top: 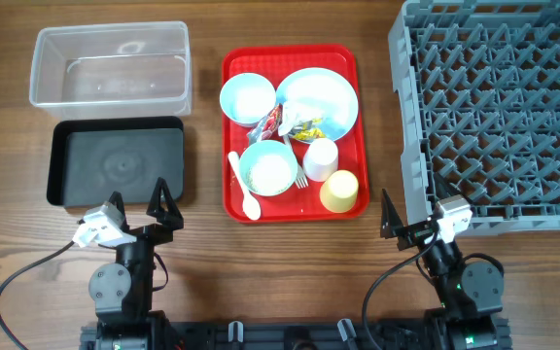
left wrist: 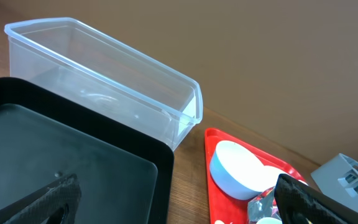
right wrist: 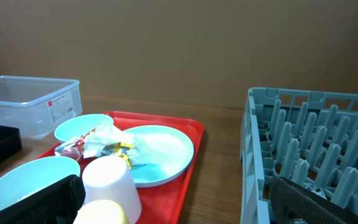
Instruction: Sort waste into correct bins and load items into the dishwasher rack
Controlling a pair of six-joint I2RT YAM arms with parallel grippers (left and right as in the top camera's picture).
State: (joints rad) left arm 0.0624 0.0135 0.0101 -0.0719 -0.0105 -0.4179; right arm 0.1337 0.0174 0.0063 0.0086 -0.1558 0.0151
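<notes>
Small heap of waste on the near-left rim of a pale blue plate, itself on a red tray in the middle of the tabletop: crumpled white tissue, red wrapper and yellow wrapper, touching one another. Forms a short ragged line, long axis roughly from the left edge toward the right edge. Looks light and crinkled, wrappers shiny, tissue soft and bunched. Lies beyond both claws, toward the far edge: ahead and rightward of the left gripper, ahead and leftward of the right gripper. Seems a little nearer the right one, though the bins stand on the left arm's side: clear tub at the far-left corner, black tray just in front of it. Both claws spread wide, pinching nothing, raised by the near edge. Around the heap on the same tray: far bowl, near bowl, white cup, yellow cup, white spoon, fork. Grey dishwasher rack along the right edge, no dishes in it. Nothing sorted yet by the look of it.
</notes>
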